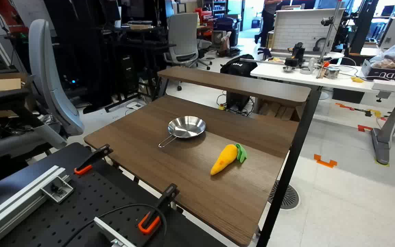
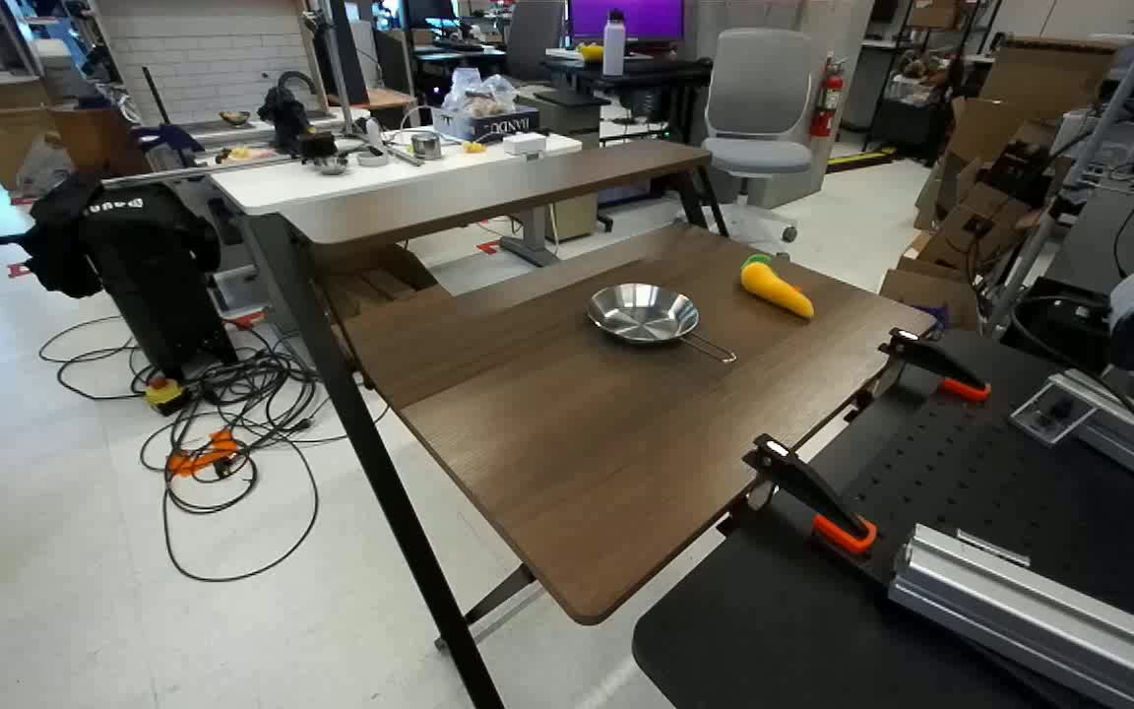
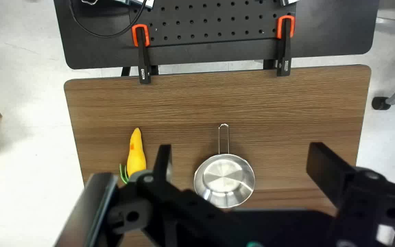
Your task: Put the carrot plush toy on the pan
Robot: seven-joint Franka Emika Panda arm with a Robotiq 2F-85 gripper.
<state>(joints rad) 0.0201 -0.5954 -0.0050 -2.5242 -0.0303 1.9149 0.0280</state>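
The carrot plush toy (image 3: 136,152) lies on the worktop (image 3: 218,96), off to one side of the pincer (image 3: 241,161): in the wrist view it sits outside the spread, past the nearer finger (image 3: 163,163), while the pan (image 3: 224,180) shows in the gap between the two fingers. The jaws stand wide apart and hold nothing. The toy's long axis runs roughly crosswise to the line from fingertip to fingertip, pointed end away from the pincer's body, leafy end toward it. So the coming move probably calls for a shift toward the nearer finger's side, then a descent, with little turning before the fingers can close across the yellow body.

Parts of the pincer hide some of the green tuft (image 1: 241,153) in the wrist view; an exterior view shows it far more fully. Both exterior views show the toy on its side, apart from the pan. The pincer appears clearly in neither of them, so its exact height I cannot tell, though the wide wrist view suggests it hangs well above both things.
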